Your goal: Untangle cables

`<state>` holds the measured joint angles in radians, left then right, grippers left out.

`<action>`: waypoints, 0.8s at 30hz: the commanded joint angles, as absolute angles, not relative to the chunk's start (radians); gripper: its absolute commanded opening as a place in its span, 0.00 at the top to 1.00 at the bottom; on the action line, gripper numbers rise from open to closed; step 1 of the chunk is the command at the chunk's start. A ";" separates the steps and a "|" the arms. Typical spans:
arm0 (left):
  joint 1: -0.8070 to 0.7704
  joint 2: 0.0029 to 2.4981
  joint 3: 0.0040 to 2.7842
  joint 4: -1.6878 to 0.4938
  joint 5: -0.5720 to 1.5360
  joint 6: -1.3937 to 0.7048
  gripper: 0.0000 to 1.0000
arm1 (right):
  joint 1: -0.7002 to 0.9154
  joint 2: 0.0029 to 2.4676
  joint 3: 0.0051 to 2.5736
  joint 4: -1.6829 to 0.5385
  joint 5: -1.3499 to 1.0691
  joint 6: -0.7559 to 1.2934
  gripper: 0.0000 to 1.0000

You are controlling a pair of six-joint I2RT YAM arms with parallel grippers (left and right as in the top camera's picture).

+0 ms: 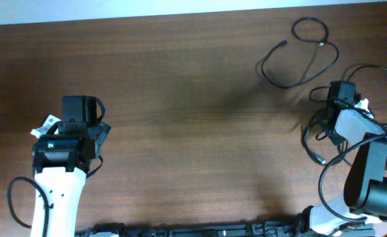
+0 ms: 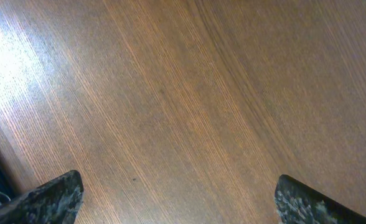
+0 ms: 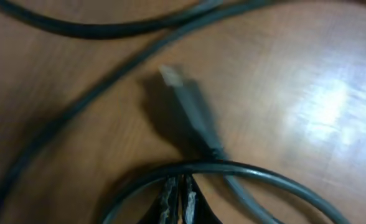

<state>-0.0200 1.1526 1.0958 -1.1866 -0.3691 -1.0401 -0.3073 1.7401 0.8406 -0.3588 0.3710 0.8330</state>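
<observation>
A dark brown wood-grain counter (image 1: 193, 118) fills every view; soft glare (image 3: 323, 106) lies just right of the right end effector (image 3: 180, 202).

My overhead camera looks straight down on the wooden counter (image 1: 180, 99) from far enough to show the left arm (image 1: 58, 191) at lower left and the right arm (image 1: 368, 168) at lower right. The left wrist camera faces bare wood at close range, with the fingertips (image 2: 52, 198) of the left hand (image 2: 178, 202) in its lower corners. The right wrist camera sits very near the cables (image 3: 195, 124) and is blurred; they also show at the overhead's right edge.
</observation>
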 commanded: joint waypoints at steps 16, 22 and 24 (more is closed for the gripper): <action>-0.017 1.150 1.104 -1.188 -0.369 -1.050 0.01 | -0.498 1.566 1.017 -0.533 0.195 0.688 0.85; -0.017 1.150 1.104 -1.188 -0.369 -1.050 0.01 | -0.697 1.746 1.016 -0.416 0.330 0.687 0.94; -0.017 1.150 1.104 -1.188 -0.369 -1.050 0.01 | -0.750 1.810 1.016 -0.376 0.327 0.652 0.96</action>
<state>-0.0200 1.1526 1.0958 -1.1862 -0.3695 -1.0401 -0.7044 1.7580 1.0138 -0.4026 0.2962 0.6807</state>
